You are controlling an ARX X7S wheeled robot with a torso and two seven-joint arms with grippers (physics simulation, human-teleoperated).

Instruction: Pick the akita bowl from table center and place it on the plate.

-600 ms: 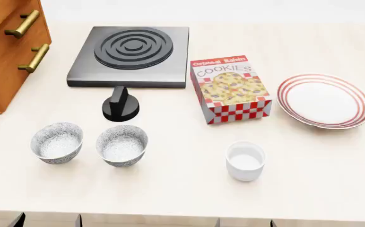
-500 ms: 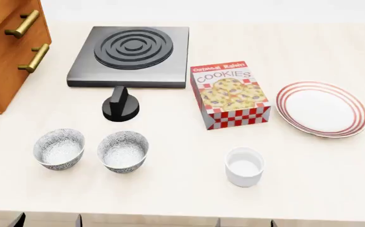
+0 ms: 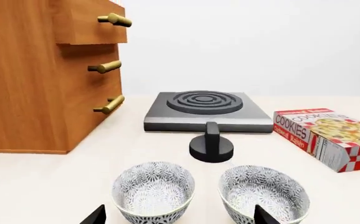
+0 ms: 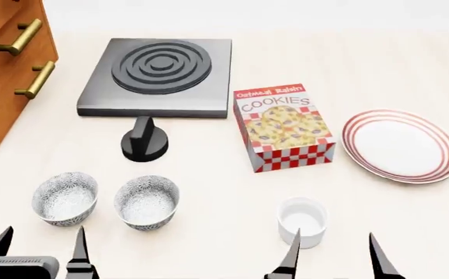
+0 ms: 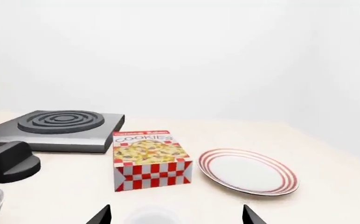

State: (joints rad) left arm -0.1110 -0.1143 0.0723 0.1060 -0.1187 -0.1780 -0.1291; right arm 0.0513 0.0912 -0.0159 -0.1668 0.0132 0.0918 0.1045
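Akita bowl — on table, beside twin bowl

Bright, even, sharp renders; faint soft shadows, no glare.

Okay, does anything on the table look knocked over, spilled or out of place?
Nothing stands out. Both akita bowls, the white cup and the plate sit upright and empty; the cookie box lies flat.

Pale cream table, wooden drawer cabinet with brass handles, plain white wall behind
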